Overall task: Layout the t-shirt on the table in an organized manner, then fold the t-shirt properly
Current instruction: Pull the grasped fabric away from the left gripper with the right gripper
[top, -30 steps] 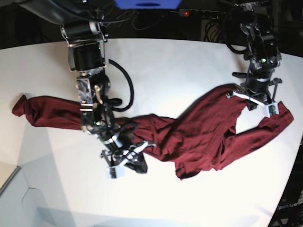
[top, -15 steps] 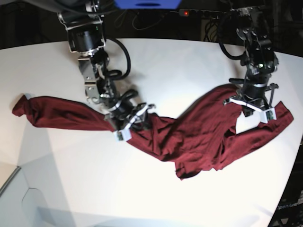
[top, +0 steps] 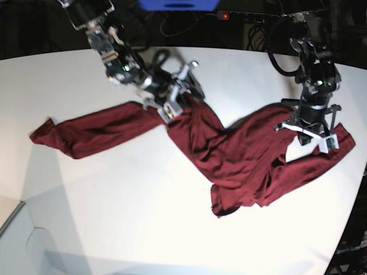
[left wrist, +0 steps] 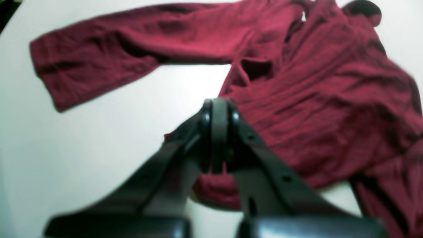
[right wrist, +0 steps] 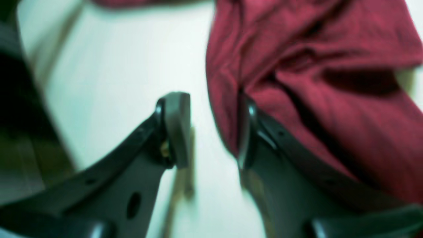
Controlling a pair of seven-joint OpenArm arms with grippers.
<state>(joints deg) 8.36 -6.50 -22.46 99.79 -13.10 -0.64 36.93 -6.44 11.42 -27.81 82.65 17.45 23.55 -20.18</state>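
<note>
T-shirt spread unevenly across the table, both arms at the cloth.

The t-shirt [top: 229,154] lay rumpled on the table [top: 114,217]. The left gripper [left wrist: 216,138] was closed, holding nothing; the right gripper [right wrist: 211,129] stood parted, one finger touching the fabric.

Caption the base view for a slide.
Two arms spread a crumpled maroon t-shirt across the white table, left gripper shut above it.

Maroon t-shirt [top: 241,160] lies crumpled, sleeves spread, on the white table [top: 114,217].
</note>
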